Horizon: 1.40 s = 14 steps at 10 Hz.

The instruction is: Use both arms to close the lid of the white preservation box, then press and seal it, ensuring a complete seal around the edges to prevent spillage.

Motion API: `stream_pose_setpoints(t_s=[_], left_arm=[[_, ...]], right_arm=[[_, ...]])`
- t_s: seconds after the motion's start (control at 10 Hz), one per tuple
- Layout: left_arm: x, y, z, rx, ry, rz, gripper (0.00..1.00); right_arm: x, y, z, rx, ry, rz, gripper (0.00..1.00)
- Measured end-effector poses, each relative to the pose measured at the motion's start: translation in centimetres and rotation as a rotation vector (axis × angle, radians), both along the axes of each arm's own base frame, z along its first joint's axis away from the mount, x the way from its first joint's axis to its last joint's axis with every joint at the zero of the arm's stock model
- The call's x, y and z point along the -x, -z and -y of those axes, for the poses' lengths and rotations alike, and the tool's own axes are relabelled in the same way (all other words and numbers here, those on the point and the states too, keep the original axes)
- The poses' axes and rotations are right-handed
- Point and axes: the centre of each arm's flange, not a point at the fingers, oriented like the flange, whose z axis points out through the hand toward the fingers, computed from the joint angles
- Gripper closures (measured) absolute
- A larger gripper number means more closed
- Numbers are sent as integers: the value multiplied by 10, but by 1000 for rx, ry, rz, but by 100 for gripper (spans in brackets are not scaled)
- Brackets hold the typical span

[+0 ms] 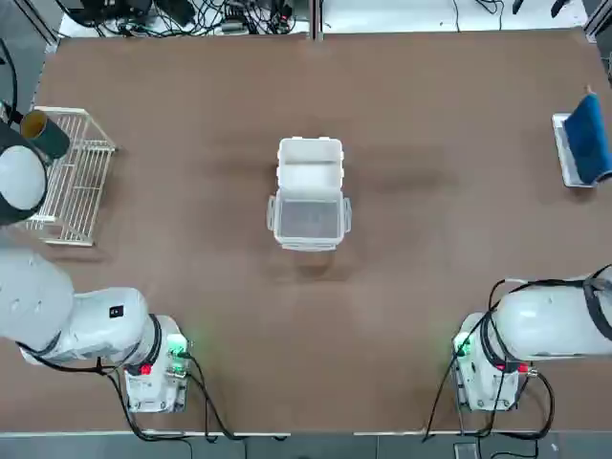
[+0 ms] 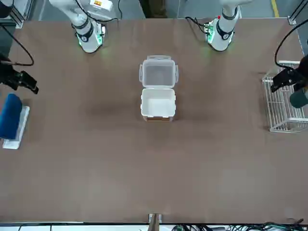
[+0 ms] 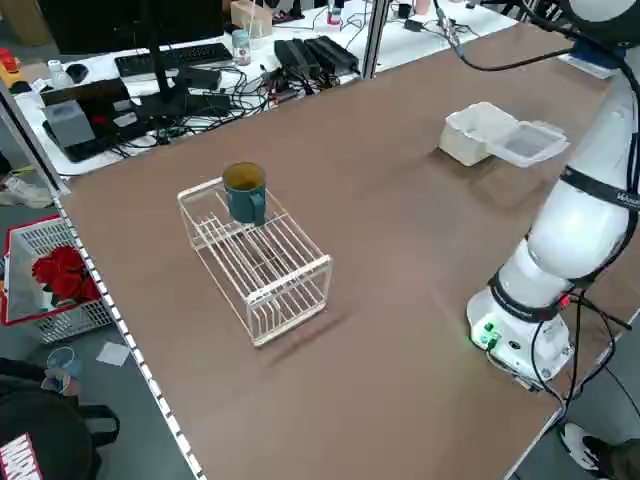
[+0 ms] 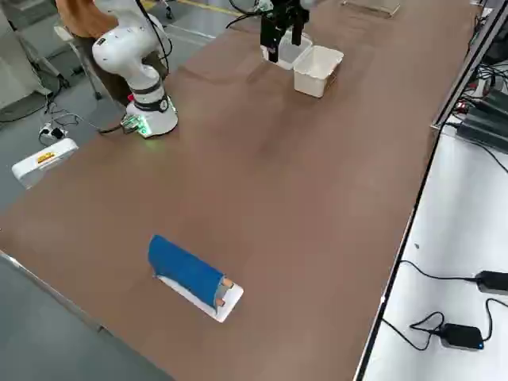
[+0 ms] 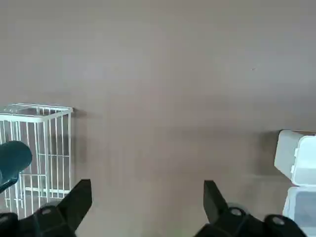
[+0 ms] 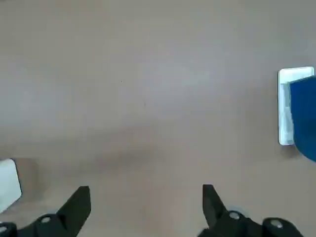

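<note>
Hands [image 5: 147, 197] [image 6: 146, 200], both wide open, 0 things held, touching nothing.

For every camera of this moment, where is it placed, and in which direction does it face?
Top: overhead, looking down on the box; both arms show.
Front: across the table, facing the robot; both arms show.
Left side: raised, looking diagonally over the rack; one arm shows.
Right side: raised, looking diagonally over the blue roll; parts of both arms.
Left wrist: faces the table past the open left gripper.
Right wrist: likewise, past the open right gripper.
Top and front share the opened box.
</note>
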Motion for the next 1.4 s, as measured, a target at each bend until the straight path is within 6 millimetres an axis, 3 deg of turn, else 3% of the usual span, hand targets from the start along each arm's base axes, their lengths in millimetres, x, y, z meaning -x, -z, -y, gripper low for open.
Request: stream_pose_setpoints(t_s=[0.3,0.5,0.8,1.0,1.4], left_arm=[[-1,1,0,0,-20,-3,0],[-2,5,1,1,-20,-10,0],[-6,14,4,43,-61,-29,0],[-16,36,8,66,-165,-76,0],[-22,83,29,118,-237,-188,2]], right_arm=[[0,0,-6,-1,-15,-1,0],[0,0,-26,-8,11,0,0],[8,1,-103,-28,164,-2,1],[20,5,-163,-53,299,-21,1],[77,40,-298,-17,536,-89,1]])
